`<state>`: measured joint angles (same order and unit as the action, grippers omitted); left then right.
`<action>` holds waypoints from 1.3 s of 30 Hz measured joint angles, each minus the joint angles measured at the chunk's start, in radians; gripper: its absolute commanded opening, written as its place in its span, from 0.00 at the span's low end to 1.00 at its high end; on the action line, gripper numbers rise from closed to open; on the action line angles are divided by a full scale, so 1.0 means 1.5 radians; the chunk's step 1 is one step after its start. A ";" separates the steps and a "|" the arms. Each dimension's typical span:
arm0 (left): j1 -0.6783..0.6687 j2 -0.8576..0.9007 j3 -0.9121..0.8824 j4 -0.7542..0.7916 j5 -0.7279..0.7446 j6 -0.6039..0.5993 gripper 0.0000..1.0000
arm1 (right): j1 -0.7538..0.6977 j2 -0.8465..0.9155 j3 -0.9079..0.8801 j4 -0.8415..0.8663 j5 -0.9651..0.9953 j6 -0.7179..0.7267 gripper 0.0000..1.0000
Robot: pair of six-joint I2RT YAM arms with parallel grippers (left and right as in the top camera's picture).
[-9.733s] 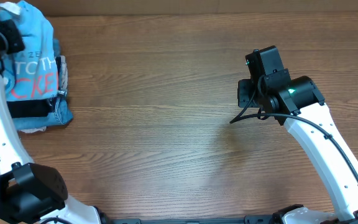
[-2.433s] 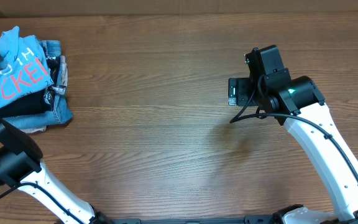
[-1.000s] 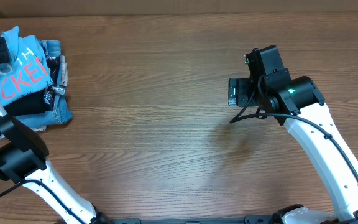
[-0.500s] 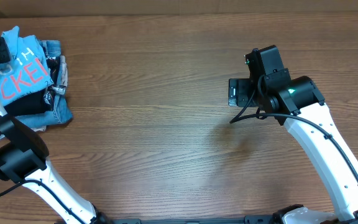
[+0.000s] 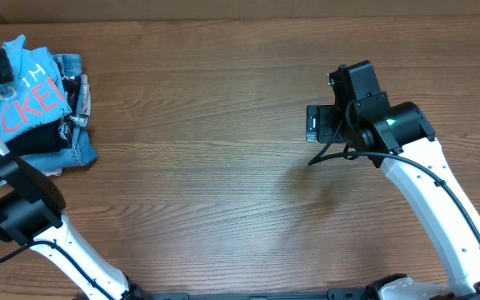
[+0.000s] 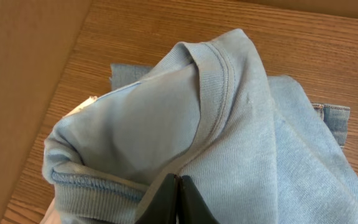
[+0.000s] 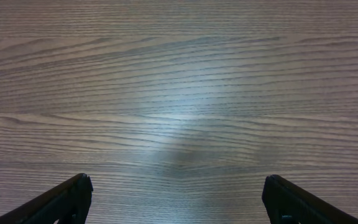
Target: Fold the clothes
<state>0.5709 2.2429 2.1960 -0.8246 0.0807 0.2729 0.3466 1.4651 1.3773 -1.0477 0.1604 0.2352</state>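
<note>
Only the left gripper has stirred this past second. The shirt [image 5: 33, 90] sits bunched atop the pile [image 5: 80, 152] at the table's [image 7: 179, 74] far left corner, with the left gripper [image 6: 176, 185] pinched tight on a fold near its collar. The right gripper [image 7: 178, 186] hangs spread wide over bare wood, well apart (it opened some seconds back). Folding proper hasn't begun, I'd say; the shirt first wants pulling out flat.

Soft matt knit T-shirt [image 6: 241, 124] on smooth, wood-grain table [image 7: 179, 74]
</note>
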 measured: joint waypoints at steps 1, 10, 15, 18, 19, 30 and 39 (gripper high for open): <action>0.000 0.000 0.000 0.002 0.000 0.000 0.04 | 0.000 0.000 0.000 0.000 0.000 0.000 0.92; 0.000 0.000 -0.002 0.084 -0.006 -0.003 0.04 | 0.000 0.000 0.000 0.000 0.000 0.000 0.92; 0.000 0.000 -0.002 0.131 -0.012 -0.018 0.05 | 0.000 0.000 0.000 0.000 0.000 0.000 0.92; 0.000 0.005 -0.002 0.125 -0.019 -0.023 0.06 | 0.000 0.000 0.000 0.000 0.000 0.000 0.92; 0.000 0.009 -0.002 0.120 -0.022 -0.023 0.07 | 0.000 0.000 0.000 0.000 0.000 0.000 0.92; 0.008 0.078 -0.003 0.071 -0.072 -0.030 0.42 | 0.000 0.000 0.000 -0.013 0.000 0.000 0.92; 0.018 0.078 -0.003 0.081 -0.087 -0.045 0.72 | 0.000 0.000 0.000 -0.013 0.000 0.000 0.92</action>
<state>0.5980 2.3604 2.1921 -0.7029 -0.0502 0.2062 0.3466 1.4651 1.3773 -1.0672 0.1604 0.2348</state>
